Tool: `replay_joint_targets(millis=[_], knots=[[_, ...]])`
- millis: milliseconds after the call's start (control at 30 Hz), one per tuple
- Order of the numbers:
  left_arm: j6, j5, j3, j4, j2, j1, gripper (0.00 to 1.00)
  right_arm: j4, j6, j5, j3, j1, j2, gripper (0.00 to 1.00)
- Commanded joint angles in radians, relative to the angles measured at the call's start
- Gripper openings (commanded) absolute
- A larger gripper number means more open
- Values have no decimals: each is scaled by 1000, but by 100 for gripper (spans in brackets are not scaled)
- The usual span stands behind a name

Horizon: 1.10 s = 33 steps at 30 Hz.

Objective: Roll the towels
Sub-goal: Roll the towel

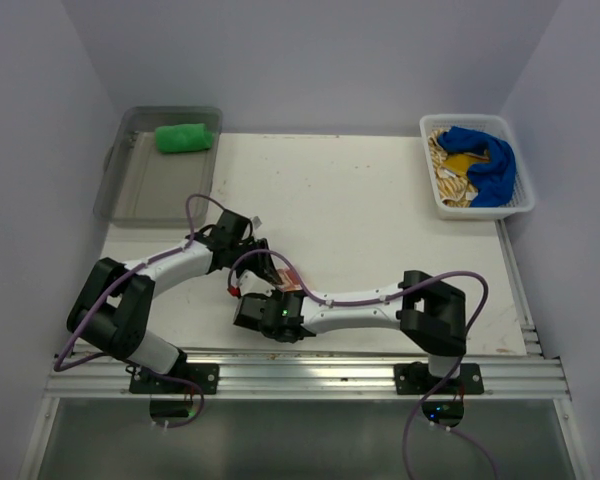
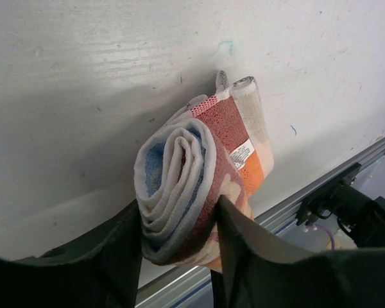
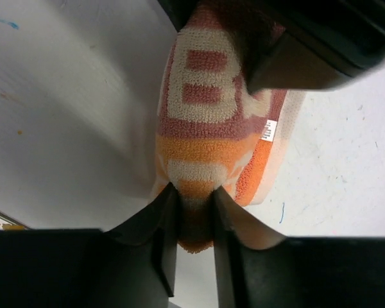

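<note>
Left wrist, left tool [image 2: 179, 212] open around rolled orange-and-white towel [image 2: 202, 144] (spiral end showing), right tool [image 3: 192, 192] pinching it too

A tray [image 1: 130, 195] sits at the far left corner of the table [image 1: 380, 230], with a rolled towel [image 1: 184, 137] in its far end. A basket [image 1: 485, 211] at the far right corner holds loose towels [image 1: 486, 162]. A second roll [image 2: 192, 186] is near the near edge, left of centre, between the left gripper [image 2: 179, 215] and the right gripper [image 3: 192, 200].
</note>
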Motion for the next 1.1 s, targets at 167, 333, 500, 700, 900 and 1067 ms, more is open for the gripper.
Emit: replay_joint_targets(millis=[167,333,500,700,900,1067], knots=[[36,11,77,-57,-47,10,75,116,8,-167,-100,-67,-134,15],[91,25,111,-118,-91,80,82,220,19,-426,-184,-196,-256,15],[138,34,145,-170,-110,145,83,275,49,-601,-238,-300,-290,15],[117,81,73,-126,-149,128,83,381,123,-825,-322,-407,-296,13],[65,112,14,-52,-150,63,88,450,175,-960,-352,-461,-270,13],[34,121,-4,9,-108,17,88,507,215,-1038,-376,-493,-252,13]])
